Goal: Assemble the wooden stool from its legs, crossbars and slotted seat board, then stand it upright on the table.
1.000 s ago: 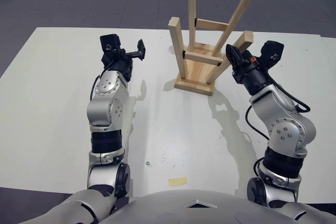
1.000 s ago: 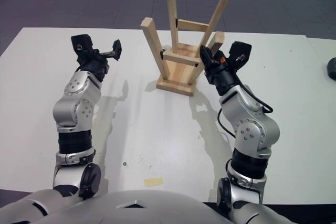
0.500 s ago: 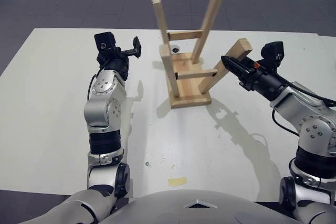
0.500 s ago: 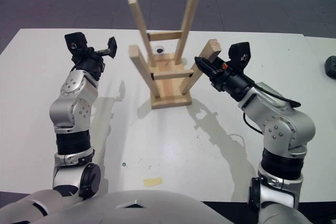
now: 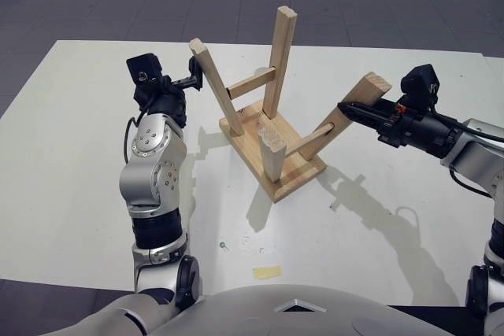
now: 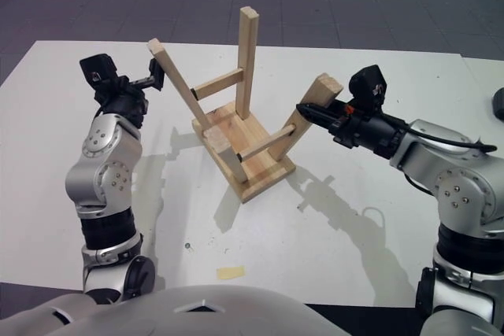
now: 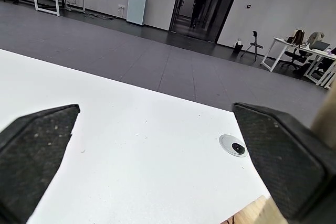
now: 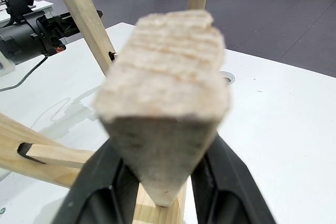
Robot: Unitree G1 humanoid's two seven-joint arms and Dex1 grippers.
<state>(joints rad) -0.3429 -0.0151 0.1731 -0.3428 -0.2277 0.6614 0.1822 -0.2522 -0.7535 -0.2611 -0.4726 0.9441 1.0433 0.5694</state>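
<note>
Stool (image 5: 272, 143) sits upside down on the table (image 5: 79, 163), seat board (image 5: 295, 175) down and legs in the air, so the turn to upright is not yet done.

In the head view, the right claw (image 5: 346, 108) pinches the stool's right-hand leg (image 5: 358, 96) close to its free end. That is the weak spot, I judge. One grip far out on a splayed leg makes a long lever. In a lift the stool may swing in the pinch, the leg may work loose from its joint, or the board may drag and tip the stool over.

The left claw (image 5: 189, 78) stands at the stool's left-hand leg (image 5: 211, 84), near its top. One finger looks to be just beside the wood; I cannot tell if it touches. This claw holds nothing, so it gives the stool no support.

In the left wrist view, the fingers (image 7: 37, 145) are spread wide with bare table between them. Pale wood of the stool shows close against the other finger (image 7: 286, 156).

In the right wrist view, the held leg's sawn end faces the camera. Both fingers (image 8: 100, 182) press on its two sides just below that end, closed as far as the wood allows. Two more legs rise behind it.
</note>
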